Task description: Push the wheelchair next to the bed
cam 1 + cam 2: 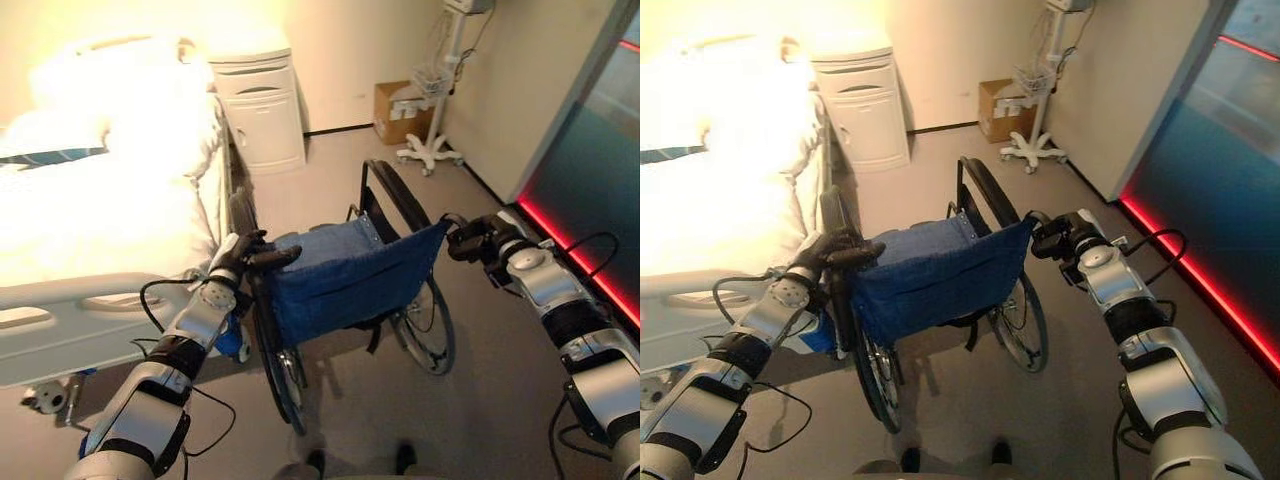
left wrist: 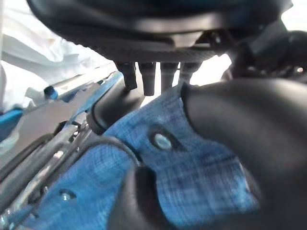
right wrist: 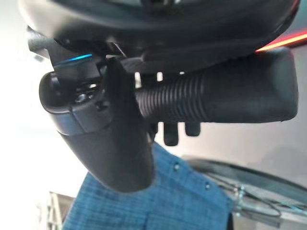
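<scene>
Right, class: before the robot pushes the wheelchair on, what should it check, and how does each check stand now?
1. Left hand on the left push handle: not ok, fingers not round it.
2. Right hand on the right push handle: ok, thumb and fingers wrapped round the ribbed grip.
3. Wheelchair beside the bed: ok, its left side is close to the bed rail.
4. Floor ahead: ok up to the cabinet and the wheeled stand.
5. Brakes off: cannot tell.
6. Gap between left wheel and bed frame: cannot tell.
</scene>
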You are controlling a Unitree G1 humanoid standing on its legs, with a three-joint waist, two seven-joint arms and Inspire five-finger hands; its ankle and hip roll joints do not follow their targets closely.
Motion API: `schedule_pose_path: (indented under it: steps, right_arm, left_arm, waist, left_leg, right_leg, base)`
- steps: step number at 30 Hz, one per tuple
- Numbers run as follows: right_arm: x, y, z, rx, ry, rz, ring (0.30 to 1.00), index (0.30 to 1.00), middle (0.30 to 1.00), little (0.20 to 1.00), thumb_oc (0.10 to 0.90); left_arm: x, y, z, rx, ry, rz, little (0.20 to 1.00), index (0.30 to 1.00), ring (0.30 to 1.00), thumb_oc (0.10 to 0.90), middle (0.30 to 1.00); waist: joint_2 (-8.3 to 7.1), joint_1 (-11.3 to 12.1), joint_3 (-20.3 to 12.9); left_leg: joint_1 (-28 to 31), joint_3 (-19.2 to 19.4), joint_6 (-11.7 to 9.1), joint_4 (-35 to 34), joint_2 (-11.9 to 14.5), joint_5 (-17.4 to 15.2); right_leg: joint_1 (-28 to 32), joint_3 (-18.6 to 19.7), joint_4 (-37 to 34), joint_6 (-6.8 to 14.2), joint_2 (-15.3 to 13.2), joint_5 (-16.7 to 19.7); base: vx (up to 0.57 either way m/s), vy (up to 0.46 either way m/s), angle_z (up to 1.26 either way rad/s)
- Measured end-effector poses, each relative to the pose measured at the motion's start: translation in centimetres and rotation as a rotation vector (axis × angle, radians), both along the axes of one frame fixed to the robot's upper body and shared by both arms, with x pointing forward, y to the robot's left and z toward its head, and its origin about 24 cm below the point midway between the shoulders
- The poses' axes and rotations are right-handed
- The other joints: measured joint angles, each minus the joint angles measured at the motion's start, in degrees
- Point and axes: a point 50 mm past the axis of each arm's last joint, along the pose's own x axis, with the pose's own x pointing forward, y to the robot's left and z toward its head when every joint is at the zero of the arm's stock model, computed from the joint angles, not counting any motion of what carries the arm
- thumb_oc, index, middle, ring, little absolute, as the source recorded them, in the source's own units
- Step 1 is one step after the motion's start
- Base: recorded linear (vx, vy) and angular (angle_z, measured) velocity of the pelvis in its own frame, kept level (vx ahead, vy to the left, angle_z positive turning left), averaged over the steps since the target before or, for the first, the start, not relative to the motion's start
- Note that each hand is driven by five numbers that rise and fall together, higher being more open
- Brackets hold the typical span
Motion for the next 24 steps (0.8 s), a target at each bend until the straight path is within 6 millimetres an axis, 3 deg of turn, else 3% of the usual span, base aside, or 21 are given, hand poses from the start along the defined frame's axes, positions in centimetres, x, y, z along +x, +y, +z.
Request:
schedule_pose_path:
  steps: [4, 9, 10, 12, 13, 14, 15, 16, 17, 19, 20, 21, 22, 24]
  right_arm:
    - [0.6, 0.4, 1.2, -0.003, -0.039, -0.002, 0.300, 0.300, 0.300, 0.300, 0.400]
    - [0.7, 1.1, 0.9, 0.049, -0.036, 0.009, 0.300, 0.300, 0.300, 0.300, 0.400]
    - [0.6, 1.1, 0.6, 0.055, -0.028, 0.009, 0.300, 0.300, 0.300, 0.300, 0.400]
    - [0.6, 1.4, 0.2, 0.084, -0.022, 0.010, 0.300, 0.300, 0.300, 0.300, 0.400]
    - [0.6, 1.5, 0.0, 0.098, -0.020, 0.008, 0.300, 0.300, 0.300, 0.300, 0.400]
    - [0.5, 1.8, -0.6, 0.106, -0.013, 0.003, 0.300, 0.300, 0.300, 0.300, 0.400]
    - [0.4, 2.0, -1.4, 0.115, 0.003, -0.009, 0.300, 0.300, 0.300, 0.300, 0.400]
    - [0.3, 3.1, -2.5, 0.129, 0.027, -0.001, 0.300, 0.300, 0.300, 0.300, 0.400]
    - [0.0, 2.8, -2.9, 0.127, 0.030, -0.019, 0.300, 0.300, 0.300, 0.300, 0.400]
    - [-0.2, 2.4, -2.4, 0.105, 0.013, -0.008, 0.300, 0.300, 0.300, 0.300, 0.400]
    - [0.1, 2.3, -1.0, 0.079, -0.026, 0.006, 0.300, 0.300, 0.300, 0.300, 0.400]
    - [0.7, 2.7, 0.8, 0.051, -0.051, 0.035, 0.300, 0.300, 0.300, 0.300, 0.400]
    - [0.8, 2.7, 1.2, 0.044, -0.056, 0.041, 0.300, 0.300, 0.300, 0.300, 0.400]
    - [0.7, 2.5, 1.5, 0.022, -0.054, 0.059, 0.300, 0.300, 0.300, 0.300, 0.400]
  left_arm:
    - [0.7, 0.4, 1.2, 0.033, -0.038, 0.022, 0.300, 0.300, 0.300, 0.400, 0.300]
    - [0.7, 1.3, 1.6, 0.040, -0.046, 0.036, 0.300, 0.300, 0.300, 0.400, 0.300]
    - [0.6, 1.5, 1.2, 0.038, -0.036, 0.043, 0.300, 0.300, 0.300, 0.400, 0.300]
    - [0.9, 1.9, 2.1, 0.024, -0.070, 0.056, 0.300, 0.300, 0.300, 0.400, 0.300]
    - [0.9, 2.0, 2.2, 0.024, -0.074, 0.057, 0.300, 0.300, 0.300, 0.400, 0.300]
    - [0.8, 2.5, 2.1, 0.024, -0.067, 0.074, 0.300, 0.300, 0.300, 0.400, 0.300]
    - [0.9, 2.7, 2.4, 0.017, -0.073, 0.079, 0.300, 0.300, 0.300, 0.400, 0.300]
    - [0.6, 3.4, 2.2, 0.032, -0.058, 0.090, 0.300, 0.300, 0.300, 0.400, 0.300]
    - [0.1, 3.4, 1.5, 0.020, -0.044, 0.096, 0.300, 0.300, 0.300, 0.400, 0.300]
    - [-0.6, 2.9, -0.2, -0.017, 0.009, 0.105, 0.300, 0.300, 0.300, 0.400, 0.300]
    - [-0.6, 2.6, -0.5, -0.029, 0.027, 0.115, 0.300, 0.300, 0.300, 0.400, 0.300]
    - [-0.4, 3.3, 0.0, -0.013, 0.024, 0.131, 0.300, 0.300, 0.300, 0.400, 0.300]
    - [-0.5, 3.4, -0.1, -0.013, 0.025, 0.132, 0.300, 0.300, 0.300, 0.400, 0.300]
    - [-0.7, 3.2, -0.5, -0.012, 0.035, 0.139, 0.300, 0.300, 0.300, 0.400, 0.300]
  waist:
    - [0.37, -0.05, -0.01]
    - [-0.25, -1.15, 0.33]
    - [-0.26, -1.49, 0.38]
    - [-2.40, -3.18, 0.94]
    - [-3.03, -3.15, 1.29]
    - [-2.72, -0.76, 2.42]
    - [-3.13, 0.86, 3.16]
    - [-5.81, 1.22, 2.28]
    - [-6.75, -0.75, 2.63]
    - [-3.44, 0.06, 2.53]
    - [-0.15, 0.76, 3.01]
    - [2.65, 2.27, 4.23]
    - [3.69, 2.39, 4.67]
    - [4.64, 4.41, 5.05]
  left_leg:
    - [-0.98, -0.74, -0.49, -0.85, 1.18, 0.30]
    - [0.34, -1.45, -0.66, -1.57, 1.89, 0.32]
    - [0.40, -1.57, -1.29, -1.01, 2.26, 0.32]
    - [-3.44, 2.75, -2.22, 4.92, 1.72, 0.45]
    - [-4.24, 4.35, -2.43, 6.83, 1.83, 0.56]
    - [-7.82, 6.36, -5.32, 16.27, 3.25, -1.52]
    - [-12.38, 7.42, -7.02, 27.67, 4.63, -2.01]
    - [-15.25, 7.98, -8.53, 31.75, 2.98, -3.13]
    - [-17.53, 8.61, -7.77, 31.41, 1.16, -5.48]
    - [-17.08, 11.81, -7.75, 20.06, 0.78, -4.92]
    - [-14.23, 11.61, -7.01, 9.57, 0.97, -2.68]
    - [-12.57, 9.94, -7.16, 0.79, 0.87, 0.48]
    - [-12.08, 8.50, -7.00, -2.30, 0.85, 0.94]
    - [-12.16, 10.01, -5.87, -2.31, 0.48, 1.19]
  right_leg:
    - [-0.86, -1.08, 0.35, -0.86, 1.03, -0.46]
    - [0.32, -1.41, 1.21, -1.76, 1.80, -1.55]
    - [0.38, -1.68, 2.67, -3.28, 2.58, -3.14]
    - [-0.96, -2.06, 5.93, -5.14, 2.17, -6.11]
    - [-1.04, -2.35, 7.08, -4.90, 2.31, -6.86]
    - [-3.01, -5.07, 17.64, -6.84, 4.01, -10.34]
    - [-4.60, -7.38, 27.13, -10.19, 5.26, -14.08]
    - [-3.19, -5.56, 24.57, -11.18, 4.71, -18.12]
    - [-0.93, -2.47, 22.01, -9.97, 5.16, -19.22]
    - [1.18, -0.56, 17.01, -9.07, 7.10, -18.40]
    - [4.33, -1.03, 12.31, -11.21, 8.54, -17.20]
    - [6.18, 0.17, 9.38, -9.96, 9.51, -12.95]
    - [6.82, 1.58, 8.77, -10.06, 10.53, -12.66]
    - [7.46, 2.59, 7.99, -10.08, 10.55, -12.86]
  base:
    - [0.11, -0.175, 0.08]
    - [0.22, -0.185, 0.12]
    - [0.19, -0.200, 0.34]
    - [0.26, -0.212, 0.57]
    - [0.33, -0.183, 0.31]
    - [0.52, -0.088, -0.24]
    - [0.43, 0.024, -0.24]
    - [0.53, 0.066, 0.28]
    - [0.40, 0.072, 0.33]
    - [0.42, 0.115, -0.14]
    - [0.35, 0.189, -0.69]
    - [0.41, 0.278, -0.80]
    - [0.36, 0.261, -0.87]
    - [0.36, 0.212, -0.69]
